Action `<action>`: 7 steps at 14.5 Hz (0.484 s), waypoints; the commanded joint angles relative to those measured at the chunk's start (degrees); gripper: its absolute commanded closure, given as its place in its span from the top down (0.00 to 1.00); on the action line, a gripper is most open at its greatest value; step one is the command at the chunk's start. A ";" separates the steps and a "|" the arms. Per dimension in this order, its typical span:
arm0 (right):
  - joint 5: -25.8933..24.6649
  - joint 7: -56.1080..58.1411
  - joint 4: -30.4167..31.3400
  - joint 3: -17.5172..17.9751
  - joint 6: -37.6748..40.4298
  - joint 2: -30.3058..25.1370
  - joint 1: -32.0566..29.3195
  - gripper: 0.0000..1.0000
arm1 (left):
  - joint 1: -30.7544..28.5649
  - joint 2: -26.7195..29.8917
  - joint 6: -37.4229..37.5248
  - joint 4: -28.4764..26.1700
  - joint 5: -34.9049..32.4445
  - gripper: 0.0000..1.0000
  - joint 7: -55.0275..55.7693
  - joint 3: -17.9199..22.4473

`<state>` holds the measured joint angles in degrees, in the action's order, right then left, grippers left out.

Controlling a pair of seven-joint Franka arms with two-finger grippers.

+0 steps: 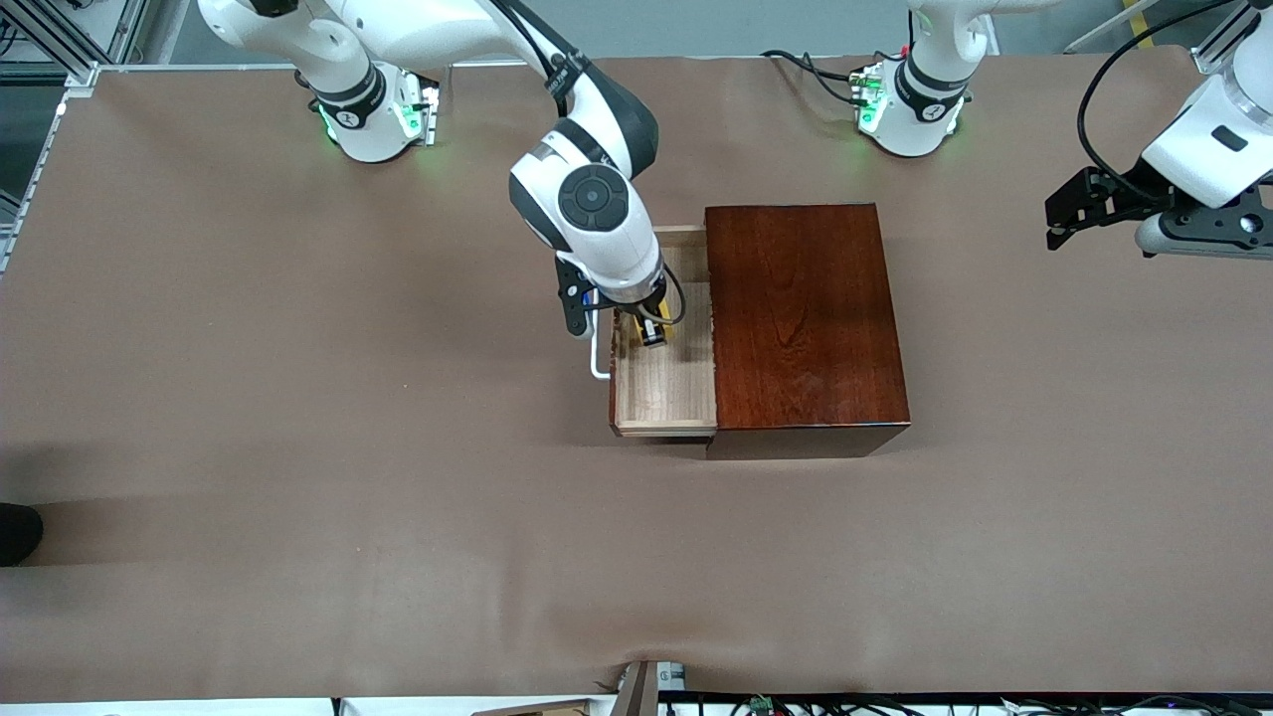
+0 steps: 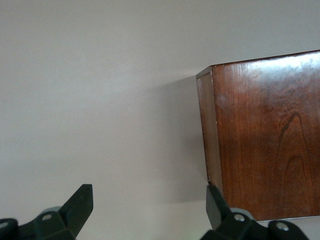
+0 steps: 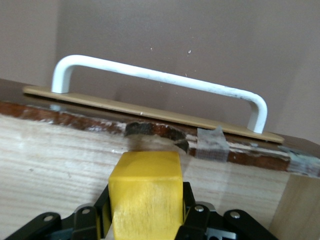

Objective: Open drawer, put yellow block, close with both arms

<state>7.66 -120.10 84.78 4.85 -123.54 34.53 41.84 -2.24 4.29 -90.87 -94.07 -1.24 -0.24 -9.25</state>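
The drawer (image 1: 664,390) stands pulled out of the dark red-brown box (image 1: 806,313) toward the right arm's end of the table, its white handle (image 1: 600,363) on the outer face. My right gripper (image 1: 651,333) reaches down into the pale tray, shut on the yellow block (image 1: 663,331). In the right wrist view the yellow block (image 3: 145,195) sits between the fingers of the right gripper (image 3: 145,222), close to the drawer's front wall (image 3: 60,150) and handle (image 3: 160,77). I cannot tell whether the block touches the tray floor. My left gripper (image 1: 1050,224) waits open over the table at the left arm's end; in its wrist view the left gripper (image 2: 150,195) is beside the box (image 2: 265,135).
Brown cover (image 1: 298,447) spans the table. Both round bases (image 1: 373,119) (image 1: 910,114) stand along the edge farthest from the front camera, with cables (image 1: 816,75) by the left arm's base. A dark object (image 1: 15,532) pokes in at the right arm's end.
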 commanded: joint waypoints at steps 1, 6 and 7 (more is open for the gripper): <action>-0.63 -1.46 -1.72 -0.54 -0.30 0.89 0.96 0.24 | -1.19 0.46 -0.27 -0.68 -0.87 1.00 -1.25 -1.12; -0.71 -1.46 -1.81 -0.72 -0.04 0.80 0.96 1.00 | -1.18 0.63 0.08 -1.29 -0.61 1.00 -0.55 -1.12; -0.63 -1.63 -1.90 -0.72 0.05 0.71 0.96 1.00 | -1.10 0.37 0.95 -1.21 -0.26 1.00 -0.29 -1.12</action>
<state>7.64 -120.21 84.26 4.77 -124.10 35.02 42.08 -2.29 4.23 -90.72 -94.70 -1.24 -0.24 -9.37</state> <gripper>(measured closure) 0.203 0.000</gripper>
